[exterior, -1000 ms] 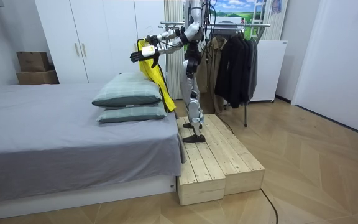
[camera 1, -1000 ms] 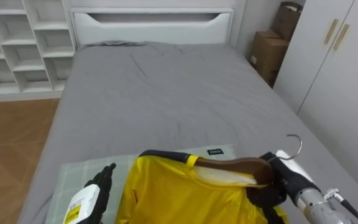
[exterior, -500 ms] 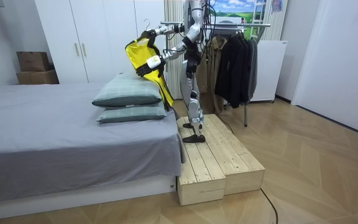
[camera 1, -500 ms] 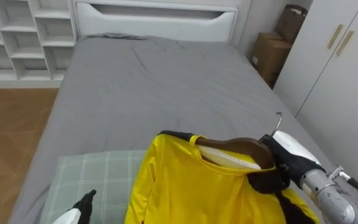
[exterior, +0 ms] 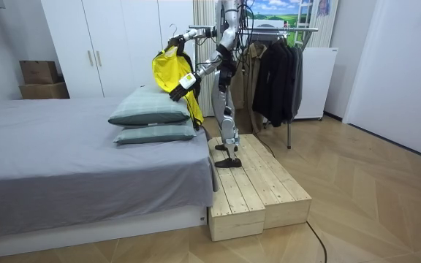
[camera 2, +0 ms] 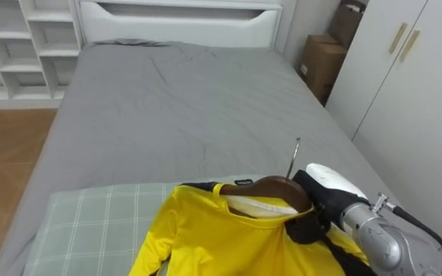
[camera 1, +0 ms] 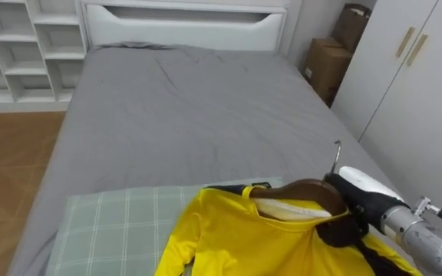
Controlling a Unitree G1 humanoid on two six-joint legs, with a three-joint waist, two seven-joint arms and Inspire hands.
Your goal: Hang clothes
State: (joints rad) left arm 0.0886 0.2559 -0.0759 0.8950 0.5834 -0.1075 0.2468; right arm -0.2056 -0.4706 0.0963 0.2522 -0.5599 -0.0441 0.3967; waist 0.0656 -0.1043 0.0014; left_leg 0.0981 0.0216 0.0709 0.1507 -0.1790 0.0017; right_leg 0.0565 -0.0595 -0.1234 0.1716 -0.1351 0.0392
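- Nearest the camera, we are watching the right robot hand point(camera 1: 355, 201) curling tight round the wooden hanger point(camera 1: 301, 192) just below its metal hook point(camera 1: 336, 153). The yellow shirt point(camera 1: 267, 238) is draped on the hanger and hanging above the green checked pillow point(camera 1: 106, 230).
- We are judging the shirt to be light, soft and limp, likely to swing and to slide off a smooth hanger. The stiff hanger, close to the hook, is looking like the place to grip, with the cloth merely steadied from the side.
- Beyond, we are looking across the grey bed point(camera 1: 190, 107) to white shelves point(camera 1: 21, 46), cardboard boxes point(camera 1: 336, 54) and a wardrobe point(camera 1: 413, 92).
- The room view is adding the wider scene: the robot is standing on a wooden platform point(exterior: 254, 183) at the pillow end of the bed, holding the shirt high. The left robot hand point(exterior: 177, 90) is hovering at the shirt's front, and we cannot tell whether it is gripping cloth. A clothes rack point(exterior: 283, 31) of dark garments point(exterior: 276, 73) is waiting just behind the robot. The eye views are supplying the close detail of the grip.
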